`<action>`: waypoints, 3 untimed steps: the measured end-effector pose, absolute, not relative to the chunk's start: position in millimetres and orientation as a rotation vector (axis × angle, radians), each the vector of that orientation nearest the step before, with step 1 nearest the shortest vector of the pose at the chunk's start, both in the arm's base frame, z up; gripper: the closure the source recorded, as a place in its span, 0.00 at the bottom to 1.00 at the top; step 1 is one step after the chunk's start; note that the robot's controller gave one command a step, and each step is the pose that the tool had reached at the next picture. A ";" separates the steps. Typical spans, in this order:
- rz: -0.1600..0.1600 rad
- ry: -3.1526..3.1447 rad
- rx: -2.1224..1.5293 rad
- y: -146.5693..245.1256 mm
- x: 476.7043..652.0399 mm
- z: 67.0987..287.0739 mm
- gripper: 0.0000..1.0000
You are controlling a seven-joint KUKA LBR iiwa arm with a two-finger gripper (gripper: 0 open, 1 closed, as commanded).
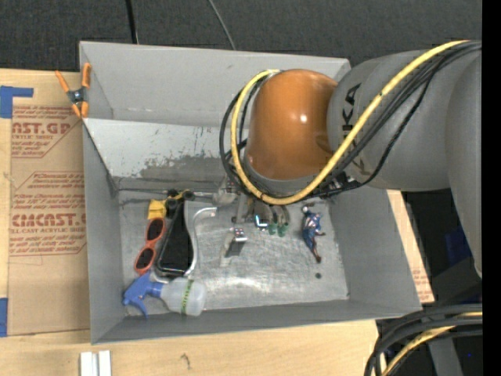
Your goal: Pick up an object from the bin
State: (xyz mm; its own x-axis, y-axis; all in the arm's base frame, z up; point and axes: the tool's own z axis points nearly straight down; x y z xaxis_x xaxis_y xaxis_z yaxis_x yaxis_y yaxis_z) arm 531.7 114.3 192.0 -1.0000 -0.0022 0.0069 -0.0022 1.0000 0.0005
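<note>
While the gripper (235, 243) hangs low over the middle of the bin (106, 233), nobody can tell if it is spread wide or pinched tight. A small blue toy (313, 233) lies near it at 3 o'clock. A black thing (176, 247) and orange glasses (147, 251) lie at 9 o'clock.

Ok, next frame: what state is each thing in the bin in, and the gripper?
gripper: low over the middle of the bin
orange sunglasses: lying flat, against the black case
black case: lying flat, left side
spray bottle: on its side, lower left corner
blue figure: lying down, alone at right
</note>
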 end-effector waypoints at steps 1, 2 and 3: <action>-0.002 -3.142 0.001 113.7 533.5 196.5 0.00; -0.001 -3.133 0.342 137.4 531.7 154.2 0.00; 0.000 -3.043 0.768 167.5 521.8 148.4 0.00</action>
